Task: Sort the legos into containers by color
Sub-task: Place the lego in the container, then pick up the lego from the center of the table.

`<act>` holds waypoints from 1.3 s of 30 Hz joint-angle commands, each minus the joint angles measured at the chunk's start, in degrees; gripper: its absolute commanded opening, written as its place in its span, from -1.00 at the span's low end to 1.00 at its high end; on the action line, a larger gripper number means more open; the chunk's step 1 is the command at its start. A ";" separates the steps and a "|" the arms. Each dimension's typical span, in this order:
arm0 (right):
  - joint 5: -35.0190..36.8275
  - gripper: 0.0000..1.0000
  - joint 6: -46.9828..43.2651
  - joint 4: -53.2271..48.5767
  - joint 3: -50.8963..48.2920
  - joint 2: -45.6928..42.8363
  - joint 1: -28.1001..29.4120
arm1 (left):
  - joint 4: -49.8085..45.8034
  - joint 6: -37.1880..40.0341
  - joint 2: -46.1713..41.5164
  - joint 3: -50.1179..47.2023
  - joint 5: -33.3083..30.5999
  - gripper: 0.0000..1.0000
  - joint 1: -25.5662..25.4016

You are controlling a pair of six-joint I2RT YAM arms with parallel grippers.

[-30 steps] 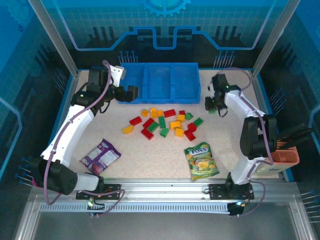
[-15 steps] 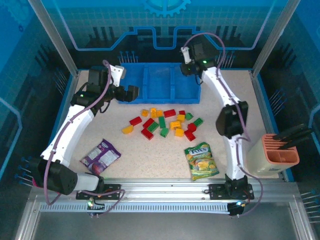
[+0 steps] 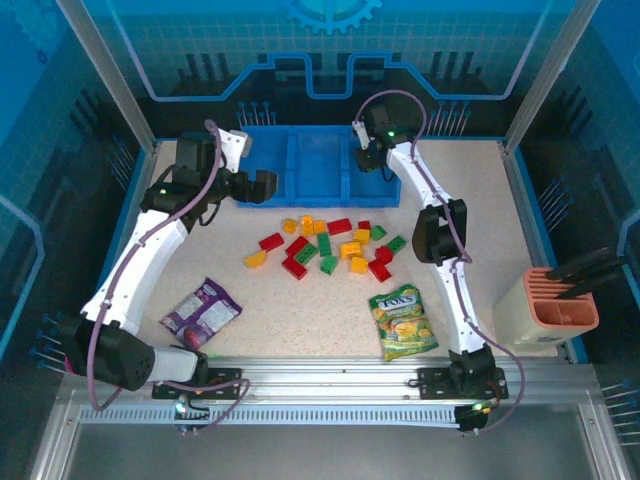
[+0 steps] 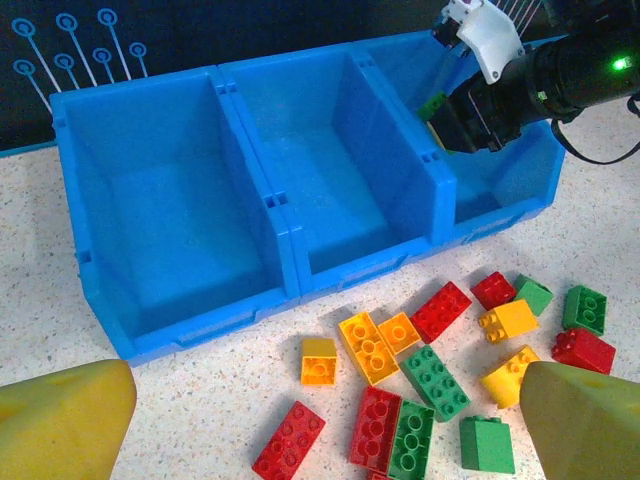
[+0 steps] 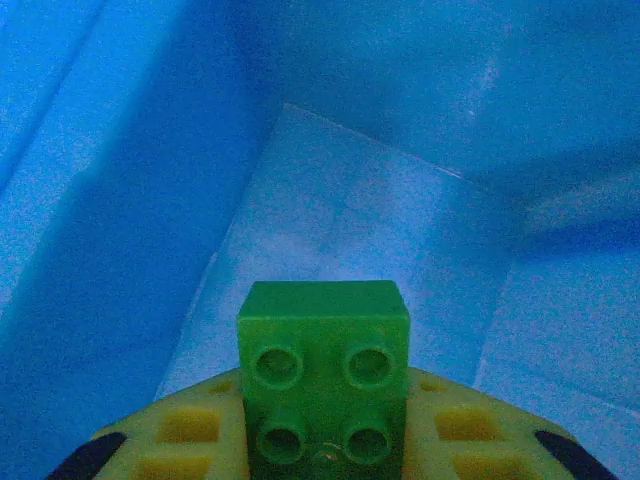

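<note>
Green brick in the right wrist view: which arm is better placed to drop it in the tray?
Right. The right hand grips the green brick over the tray, at its right compartment; the left hand is open and empty in front of the tray.

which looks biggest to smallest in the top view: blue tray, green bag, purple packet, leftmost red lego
1. blue tray, clearly the largest
2. green bag and purple packet: they look about alike, so no ranking between them
3. red lego, the smallest

Speckled desk (image 3: 300,315) bearing a blue tray (image 3: 318,197), scattered bricks (image 3: 325,245), a purple packet (image 3: 200,312), a green-yellow bag (image 3: 402,322) and a slotted holder (image 3: 560,315).
</note>
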 commanded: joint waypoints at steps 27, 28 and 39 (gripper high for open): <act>-0.17 -0.12 9.03 6.36 -43.44 -39.99 2.36 | 3.29 -0.89 -2.67 -2.72 3.56 0.99 0.15; -0.43 -0.11 9.17 6.38 -45.51 -41.72 2.40 | 3.55 -0.98 -2.83 -3.03 3.56 0.99 0.15; -5.18 0.07 13.02 3.79 -68.08 -52.88 10.82 | 4.33 -1.71 -2.33 -4.26 4.85 0.99 0.11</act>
